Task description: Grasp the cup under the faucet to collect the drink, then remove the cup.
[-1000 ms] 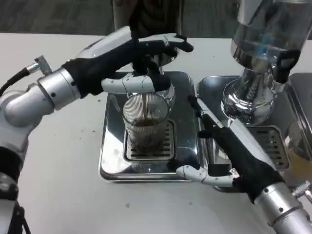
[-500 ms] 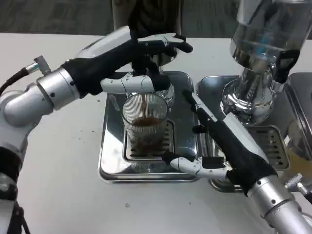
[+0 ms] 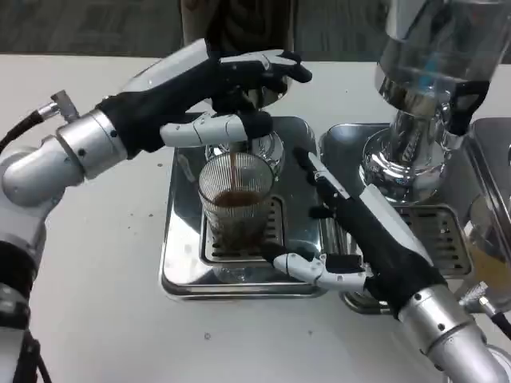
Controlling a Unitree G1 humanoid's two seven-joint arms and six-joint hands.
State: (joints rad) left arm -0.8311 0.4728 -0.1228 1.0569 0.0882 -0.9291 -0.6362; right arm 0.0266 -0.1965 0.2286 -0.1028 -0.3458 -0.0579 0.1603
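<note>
My right hand (image 3: pixel 363 243) has its fingers spread, holding nothing, just beside the cup (image 3: pixel 235 203). My left hand (image 3: pixel 215 92) grips the faucet (image 3: pixel 251 108) handle. The cup sits on the tray (image 3: pixel 180 247) filling with brown drink, so next I think I must wrap it gently.

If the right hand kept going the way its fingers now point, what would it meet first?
Most likely the cup: the right hand lies open beside it, fingers aimed left and up toward its near side. Depth is unclear, so it might skim past.
</note>
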